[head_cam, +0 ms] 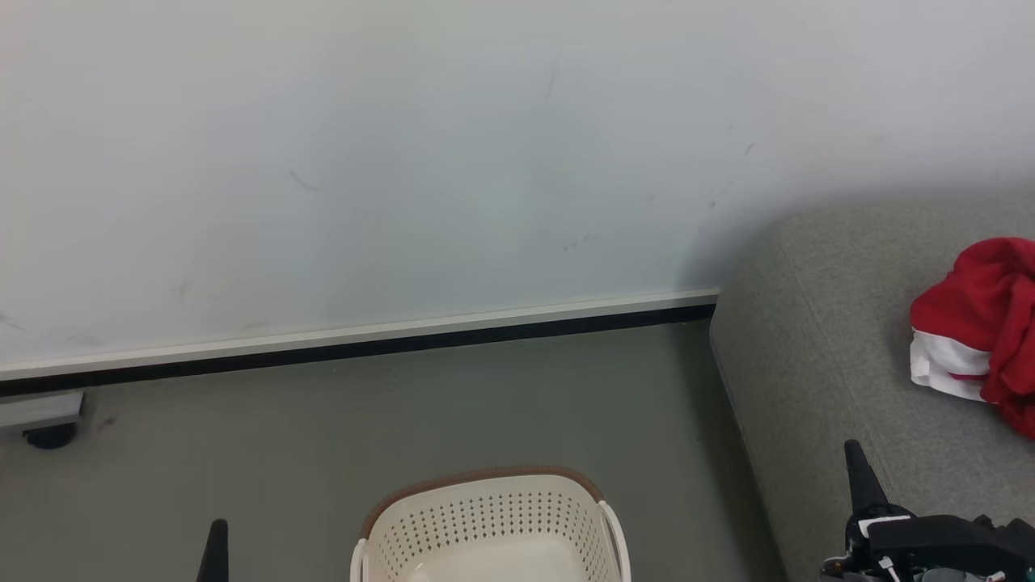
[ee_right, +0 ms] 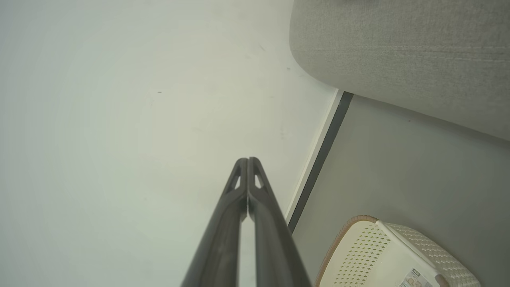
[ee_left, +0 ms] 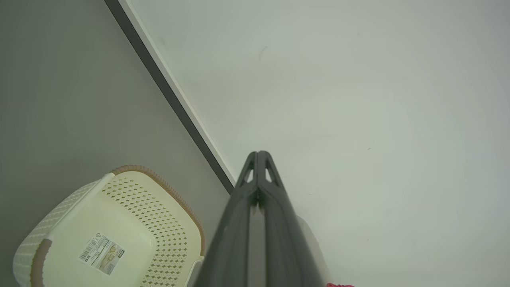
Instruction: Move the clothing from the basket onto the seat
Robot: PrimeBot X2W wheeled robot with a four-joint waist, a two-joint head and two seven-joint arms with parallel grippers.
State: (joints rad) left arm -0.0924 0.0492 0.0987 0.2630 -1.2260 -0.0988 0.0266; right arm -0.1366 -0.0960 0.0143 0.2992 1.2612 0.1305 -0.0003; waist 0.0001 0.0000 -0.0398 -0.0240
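**Head view, read from left to right.**

- **9 o'clock:** a grey block over a dark round foot [head_cam: 48, 420] sits on the floor [head_cam: 404, 404]. It lies against the dark skirting strip [head_cam: 364, 343] at the base of the pale wall [head_cam: 404, 162].
- **7 o'clock:** the left pincer [head_cam: 217, 533] rises from the lower edge as a single dark point. In its own wrist view the left pincer [ee_left: 259, 153] has both fingers pressed together along their length. It pinches nothing and is aimed at the wall.
- **6 o'clock:** the basket [head_cam: 485, 517] stands on the floor, cut by the lower edge and well apart from the wall. It is cream-white, with perforated walls and a brown rim band. The left wrist view looks into the basket [ee_left: 159, 215], where a label sticker [ee_left: 101, 253] lies on its smooth floor.
- **3 to 5 o'clock:** the seat [head_cam: 817, 364], in light-grey fabric, presents a rounded end. The basket stands near this end but apart from it.
- **5 o'clock:** the right pincer [head_cam: 857, 465] is seen against the seat's front part, its tip pointing to 12 o'clock. Its wrist view shows the right pincer [ee_right: 248, 159] with fingers pressed together, pinching nothing.
- **3 o'clock, at the right edge:** the clothing [head_cam: 982, 323] lies bunched on the seat. It is red with a white panel, cut by the frame, and well apart from the basket and from both pincers.
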